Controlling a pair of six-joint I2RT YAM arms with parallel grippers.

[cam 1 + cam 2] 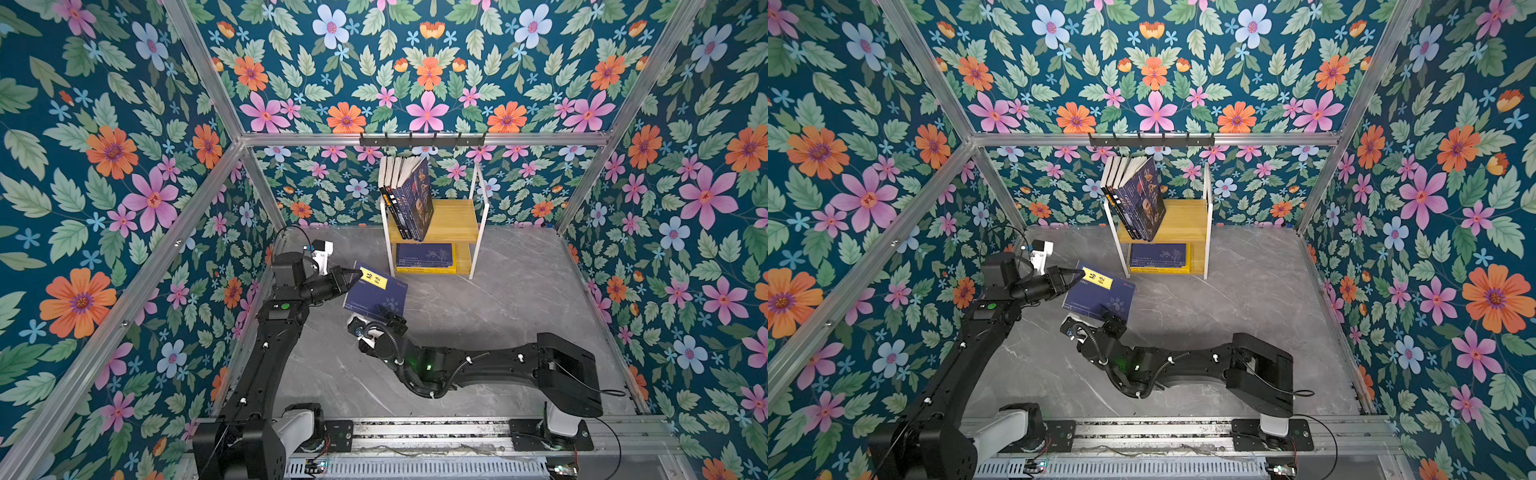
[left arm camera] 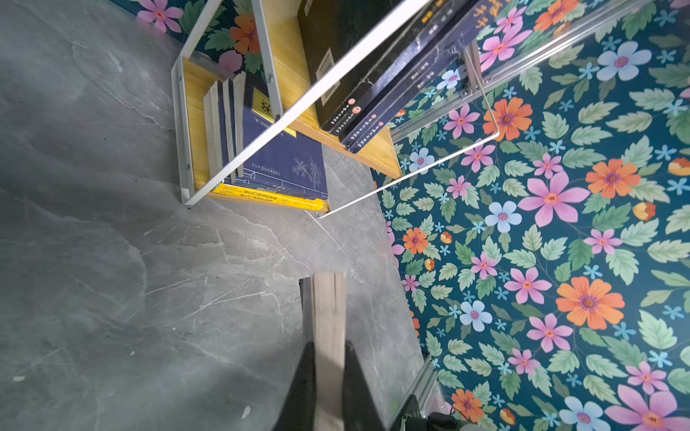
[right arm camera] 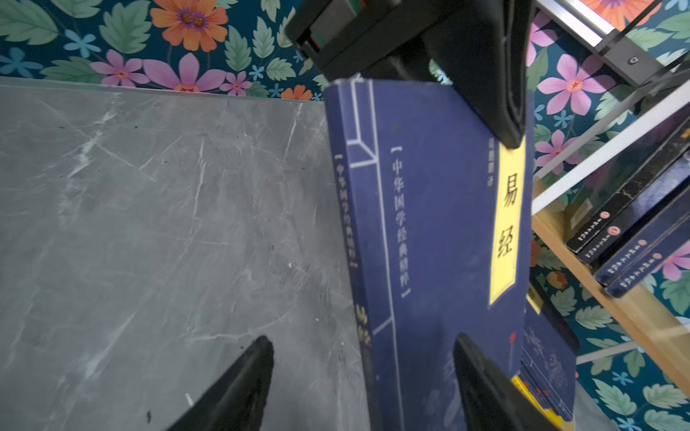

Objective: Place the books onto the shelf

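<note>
Your left arm (image 1: pixel 266 349) comes up from the near left, elbow high and wrist turned toward the middle. Left end effector (image 1: pixel 356 272) is clamped tight on one edge of the navy book (image 1: pixel 376 297), with its fingers (image 2: pixel 298 380) pressed to both sides. Your right arm (image 1: pixel 498 361) lies low and reaches across to the middle. Right end effector (image 3: pixel 364 358) has its jaws spread around the book's other end, one finger (image 3: pixel 254 373) clear of the spine.

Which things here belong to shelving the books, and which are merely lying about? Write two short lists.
Job: gripped navy book, shelf, leaning books on its upper board, stacked books on its lower board.
Just there: black hook rail, floral wallpaper, aluminium frame.
</note>
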